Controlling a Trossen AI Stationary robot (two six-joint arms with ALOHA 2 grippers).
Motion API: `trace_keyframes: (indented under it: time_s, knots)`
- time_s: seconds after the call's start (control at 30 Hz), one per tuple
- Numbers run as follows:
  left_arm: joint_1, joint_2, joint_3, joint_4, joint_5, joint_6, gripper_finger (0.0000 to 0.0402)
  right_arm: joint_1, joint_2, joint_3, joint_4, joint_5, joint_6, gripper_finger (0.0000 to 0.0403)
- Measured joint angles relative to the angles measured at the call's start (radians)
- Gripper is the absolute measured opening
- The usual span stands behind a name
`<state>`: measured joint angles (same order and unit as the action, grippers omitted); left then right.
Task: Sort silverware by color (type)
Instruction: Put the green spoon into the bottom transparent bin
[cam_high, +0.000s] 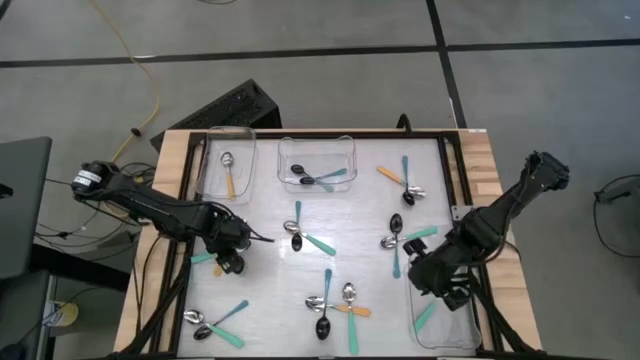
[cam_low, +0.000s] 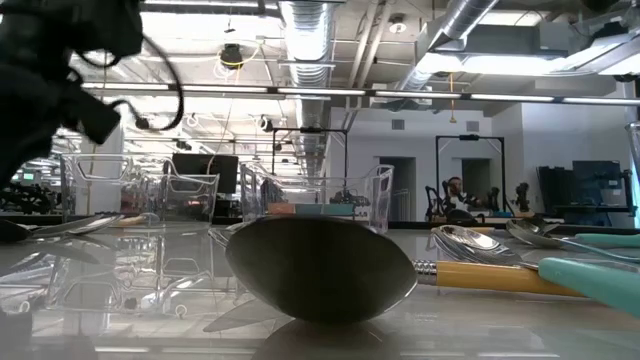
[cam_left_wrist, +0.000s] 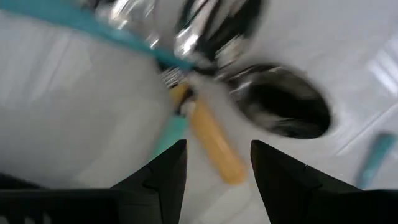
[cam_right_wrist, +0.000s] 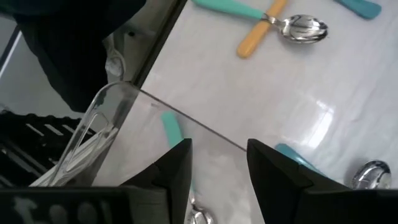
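Observation:
Several spoons with teal, blue or orange handles lie scattered on the white table top (cam_high: 360, 215). My left gripper (cam_high: 232, 255) is open, low over the table's left side. In the left wrist view it (cam_left_wrist: 219, 144) stands over an orange-handled spoon (cam_left_wrist: 211, 140) that lies among teal-handled spoons (cam_left_wrist: 81, 18) and a dark spoon bowl (cam_left_wrist: 286, 109). My right gripper (cam_high: 440, 283) is open and empty above the clear bin (cam_high: 455, 325) at the near right. In the right wrist view it (cam_right_wrist: 217, 143) is over a teal-handled spoon (cam_right_wrist: 171, 129) lying inside that bin.
A clear bin (cam_high: 212, 150) at the far left holds an orange-handled spoon (cam_high: 229, 175). A clear bin (cam_high: 318, 143) at the far centre holds blue-handled spoons (cam_high: 322, 179). Spoon groups lie at centre (cam_high: 298, 235), far right (cam_high: 405, 185), near centre (cam_high: 332, 302) and near left (cam_high: 215, 322).

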<state>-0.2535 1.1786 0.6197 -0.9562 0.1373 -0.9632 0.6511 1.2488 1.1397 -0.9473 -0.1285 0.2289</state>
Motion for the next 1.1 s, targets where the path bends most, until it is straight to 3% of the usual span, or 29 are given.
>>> trace_keyframes:
  time_s: [0.5,0.63,0.83,1.1]
  knots:
    - [0.001,-0.001,-0.138,0.013,-0.006,-0.001,0.0158,-0.039,0.0,0.0,0.0,-0.001,-0.002,0.0175]
    - [0.001,-0.002,-0.145,0.015,0.001,0.002,0.0125,-0.039,0.0,0.0,-0.001,-0.001,-0.002,0.0175]
    - [0.001,0.0,-0.13,0.012,-0.001,0.027,0.0038,-0.039,0.0,0.0,-0.002,-0.001,-0.001,0.0175]
    - [0.002,0.001,-0.018,0.002,-0.04,0.072,0.004,-0.038,0.0,0.0,-0.001,-0.001,-0.001,0.0175]
